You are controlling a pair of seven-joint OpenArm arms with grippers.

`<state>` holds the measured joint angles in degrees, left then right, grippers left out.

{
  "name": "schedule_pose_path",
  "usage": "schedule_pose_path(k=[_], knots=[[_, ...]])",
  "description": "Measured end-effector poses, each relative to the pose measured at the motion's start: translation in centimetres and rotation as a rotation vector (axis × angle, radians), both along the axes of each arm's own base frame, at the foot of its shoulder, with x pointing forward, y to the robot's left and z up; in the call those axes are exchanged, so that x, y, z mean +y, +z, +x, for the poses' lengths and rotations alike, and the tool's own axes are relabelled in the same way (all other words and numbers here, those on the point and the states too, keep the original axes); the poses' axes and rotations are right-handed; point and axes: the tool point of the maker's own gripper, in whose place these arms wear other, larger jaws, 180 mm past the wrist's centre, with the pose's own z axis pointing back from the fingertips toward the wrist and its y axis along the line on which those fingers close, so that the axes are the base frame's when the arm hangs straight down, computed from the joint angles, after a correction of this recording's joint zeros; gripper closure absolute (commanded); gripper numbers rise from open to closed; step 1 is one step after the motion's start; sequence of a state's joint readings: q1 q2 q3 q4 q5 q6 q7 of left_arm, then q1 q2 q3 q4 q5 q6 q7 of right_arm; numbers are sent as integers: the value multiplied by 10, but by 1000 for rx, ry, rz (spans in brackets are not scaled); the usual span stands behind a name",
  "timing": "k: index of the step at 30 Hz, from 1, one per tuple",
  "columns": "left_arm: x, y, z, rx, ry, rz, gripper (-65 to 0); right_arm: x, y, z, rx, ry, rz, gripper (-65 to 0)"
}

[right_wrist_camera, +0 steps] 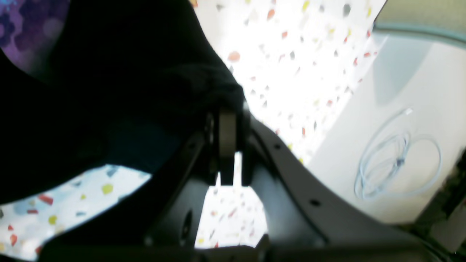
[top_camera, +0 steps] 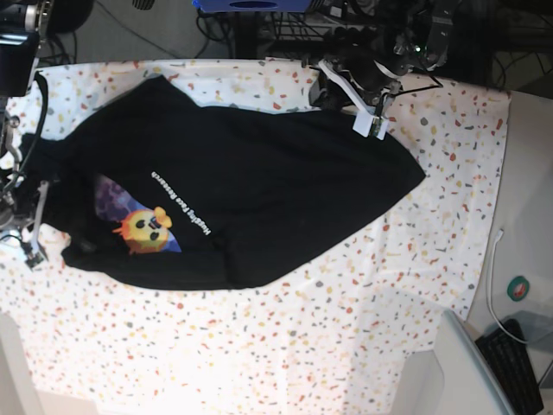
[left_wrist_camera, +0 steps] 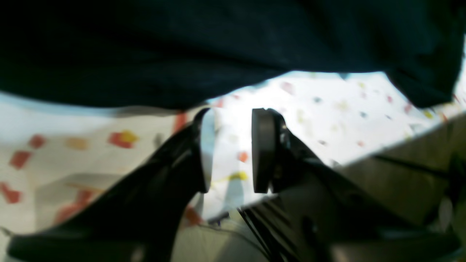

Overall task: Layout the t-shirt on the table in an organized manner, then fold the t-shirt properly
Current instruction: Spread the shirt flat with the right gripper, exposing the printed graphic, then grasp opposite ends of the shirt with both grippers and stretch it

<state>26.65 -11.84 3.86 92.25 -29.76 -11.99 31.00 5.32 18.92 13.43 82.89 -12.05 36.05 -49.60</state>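
Note:
The black t-shirt (top_camera: 259,190) lies spread on the speckled table (top_camera: 346,346), with its colourful print (top_camera: 143,226) toward the left. My right gripper (right_wrist_camera: 235,109) is shut on a bunched edge of the t-shirt (right_wrist_camera: 127,91) just above the table; in the base view it (top_camera: 41,232) is at the shirt's left end. My left gripper (left_wrist_camera: 235,149) is open and empty, low over the table (left_wrist_camera: 327,109), just short of the shirt's hem (left_wrist_camera: 182,54). In the base view it (top_camera: 330,86) is at the shirt's top edge.
A coiled white cable (right_wrist_camera: 398,163) lies on the plain grey-white surface beside the table. In the base view a cable (top_camera: 492,277), a green round item (top_camera: 518,288) and a keyboard (top_camera: 518,363) are at the right. Wires and equipment (top_camera: 259,17) are along the top.

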Motion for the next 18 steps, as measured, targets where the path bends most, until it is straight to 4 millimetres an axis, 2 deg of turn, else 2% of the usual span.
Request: schedule_pose_path(k=[2, 4, 6, 8, 10, 12, 14, 15, 16, 18], knots=[[7, 10, 10, -87, 58, -18, -46, 0, 0, 0, 1, 0, 0, 0], [6, 16, 5, -102, 115, -80, -2, 1, -2, -2, 1, 4, 3, 0], [1, 12, -11, -43, 184, -173, 0, 1, -6, -7, 16, 3, 1, 0], [2, 10, -17, -16, 252, -238, -16, 0, -8, -10, 25, 3, -1, 0], [12, 8, -14, -19, 276, -229, -112, 0, -8, -10, 25, 3, -1, 0], [25, 13, -4, -59, 312, -220, -247, 1, -7, -9, 21, 4, 0, 0], [30, 16, -1, -72, 319, -215, -406, 1, -8, -9, 21, 4, 1, 0], [30, 16, -1, -69, 320, -216, -464, 1, -8, -9, 22, 4, 0, 0], [29, 15, -2, -65, 320, -220, -502, 0, -8, -9, 22, 4, -1, 0], [26, 13, 2, -63, 318, -226, -507, 1, -8, -9, 21, 4, 0, 0]])
